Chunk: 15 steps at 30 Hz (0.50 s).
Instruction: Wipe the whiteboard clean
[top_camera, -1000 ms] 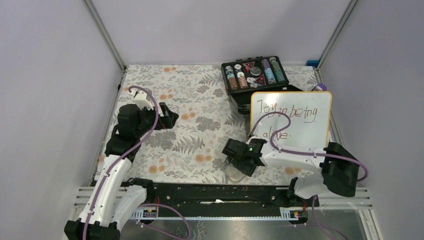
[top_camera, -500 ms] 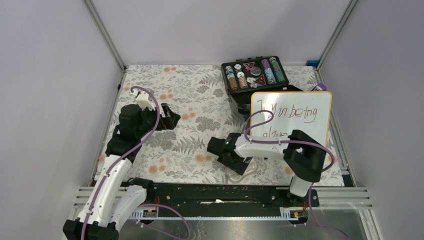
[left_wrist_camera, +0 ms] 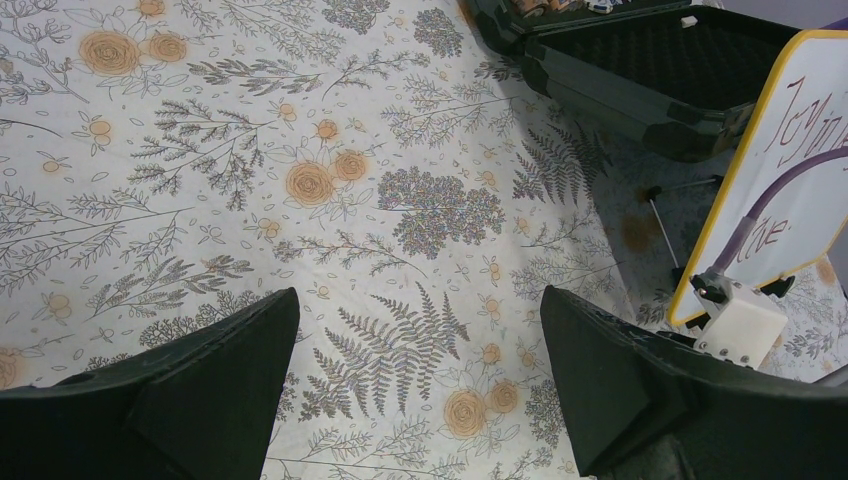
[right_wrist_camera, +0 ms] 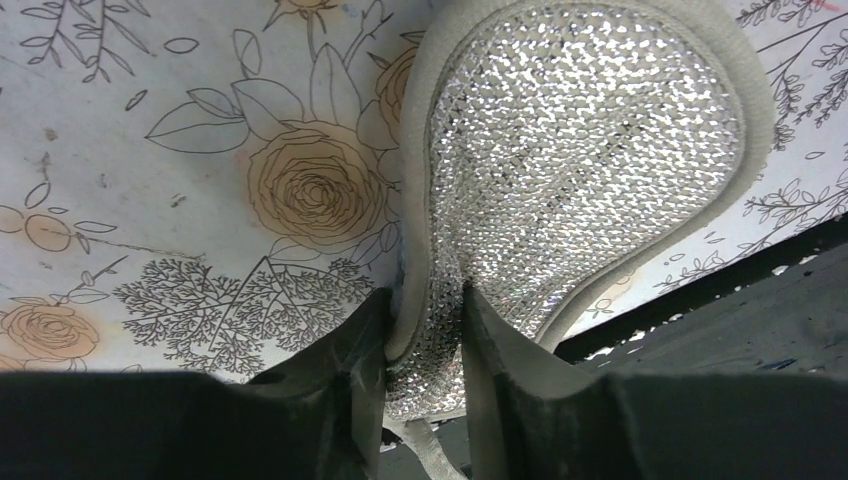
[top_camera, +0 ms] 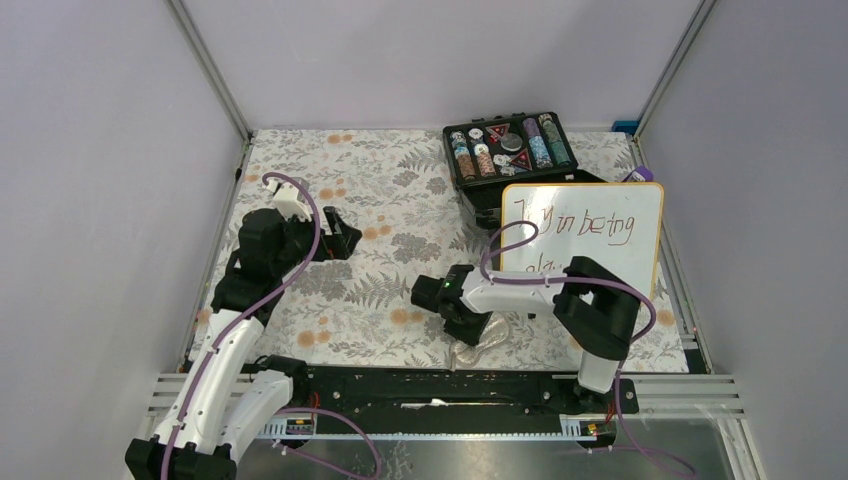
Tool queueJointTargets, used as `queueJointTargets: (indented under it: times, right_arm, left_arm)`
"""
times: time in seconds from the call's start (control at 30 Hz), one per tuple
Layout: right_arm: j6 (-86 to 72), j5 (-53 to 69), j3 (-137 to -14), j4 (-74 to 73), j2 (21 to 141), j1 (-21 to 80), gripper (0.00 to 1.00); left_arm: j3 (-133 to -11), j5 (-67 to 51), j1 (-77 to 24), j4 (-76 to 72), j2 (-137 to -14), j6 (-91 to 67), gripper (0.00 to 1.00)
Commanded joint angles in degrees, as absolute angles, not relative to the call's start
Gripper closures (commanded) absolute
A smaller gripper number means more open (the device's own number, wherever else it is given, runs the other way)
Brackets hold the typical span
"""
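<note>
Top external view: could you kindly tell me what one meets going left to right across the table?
Left gripper, wide open → silvery mesh pad, pinched by the fingers of the right gripper → whiteboard. The black case overlaps the last two, so I left it out.

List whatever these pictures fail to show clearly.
- Top view: the whiteboard's second line of writing, mostly covered by the right arm.
- Left wrist view: whiteboard text, cut off by the right edge.
- Right wrist view: the mesh pad's near end, hidden between the jaws.
- Top view: items in the black case, too small to identify.
</note>
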<state>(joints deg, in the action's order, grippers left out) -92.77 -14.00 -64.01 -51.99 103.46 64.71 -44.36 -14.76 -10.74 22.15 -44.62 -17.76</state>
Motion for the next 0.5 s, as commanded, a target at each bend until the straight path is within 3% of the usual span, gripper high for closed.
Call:
queueJointTargets:
  times: [0.0,0.27,0.47]
  right_arm:
    - [-95.11,-15.45,-60.04,-46.03,102.87,65.14,0.70]
    - [-90.42,-24.00,-53.86,-40.72,91.50,65.18,1.00]
    - [-79.87,-27.75,-51.66,-35.31,84.84,65.21,1.00]
  left_arm:
    - [-43.95,-14.79,-10.85,18.63,-44.52,-16.87,0.01]
    - [-44.03,-14.77,-10.90,18.72,-45.24,-16.80,0.01]
    - [-44.12,-14.71,-10.90,18.87,-45.72,-16.79,0.01]
